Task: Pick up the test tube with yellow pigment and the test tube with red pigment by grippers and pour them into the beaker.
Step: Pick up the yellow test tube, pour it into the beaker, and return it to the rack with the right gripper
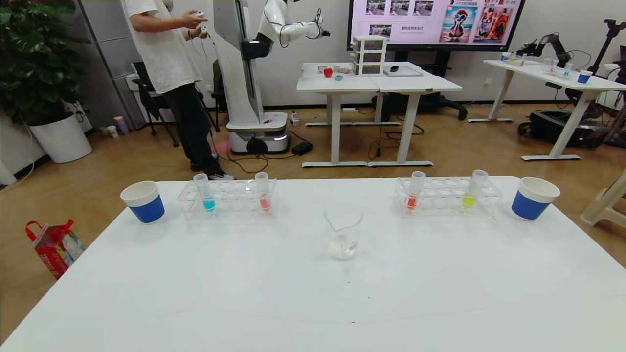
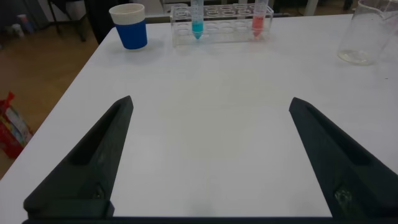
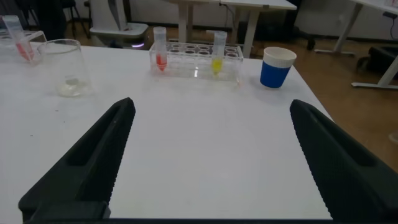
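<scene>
The test tube with yellow pigment [image 1: 472, 191] [image 3: 217, 53] stands upright in the clear rack [image 1: 447, 196] at the far right. A test tube with red pigment [image 1: 414, 193] [image 3: 160, 53] stands in that same rack. Another red one [image 1: 263, 191] [image 2: 259, 18] stands in the left rack [image 1: 229, 198]. The glass beaker [image 1: 343, 233] [image 2: 367, 34] [image 3: 67, 67] sits between the racks, nearer to me. My left gripper [image 2: 210, 102] and right gripper [image 3: 211, 104] hover open over bare table near its front, with nothing between their fingers. Neither shows in the head view.
A tube with cyan-blue liquid [image 1: 205, 192] [image 2: 197, 18] shares the left rack. Blue-and-white paper cups [image 1: 143, 201] [image 1: 533, 197] stand at the outer ends of the racks. The white table [image 1: 313, 293] stretches bare toward me. A person and another robot stand beyond its far edge.
</scene>
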Robot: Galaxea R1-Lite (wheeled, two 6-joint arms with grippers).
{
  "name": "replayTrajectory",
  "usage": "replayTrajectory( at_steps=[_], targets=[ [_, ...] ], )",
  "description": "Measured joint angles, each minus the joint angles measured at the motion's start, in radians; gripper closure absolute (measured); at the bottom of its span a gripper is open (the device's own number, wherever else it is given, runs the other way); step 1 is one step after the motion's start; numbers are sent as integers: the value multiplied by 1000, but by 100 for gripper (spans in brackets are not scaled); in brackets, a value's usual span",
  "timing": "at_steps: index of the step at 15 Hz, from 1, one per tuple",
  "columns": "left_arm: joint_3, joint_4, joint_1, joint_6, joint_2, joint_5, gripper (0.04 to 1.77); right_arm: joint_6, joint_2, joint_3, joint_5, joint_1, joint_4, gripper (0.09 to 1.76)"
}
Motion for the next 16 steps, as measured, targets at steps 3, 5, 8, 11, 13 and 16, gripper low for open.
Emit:
replayTrajectory(
  at_steps=[3, 5, 8, 11, 13, 16],
  targets=[
    [0, 0, 0, 0, 0, 0, 6, 15, 173, -74, 0, 33, -100, 11],
    [0, 0, 0, 0, 0, 0, 6, 24, 329, -99, 1, 49, -225, 11],
    [0, 0, 0, 0, 0, 0, 6, 28, 596, -113, 1, 49, -457, 11],
    [0, 0, 0, 0, 0, 0, 6, 27, 880, -119, 4, 26, -725, 11],
    [0, 0, 0, 0, 0, 0, 6, 27, 1079, -120, 22, 5, -909, 11],
    [0, 0, 0, 0, 0, 0, 6, 26, 1338, -126, 52, -31, -1165, 11]
  ],
)
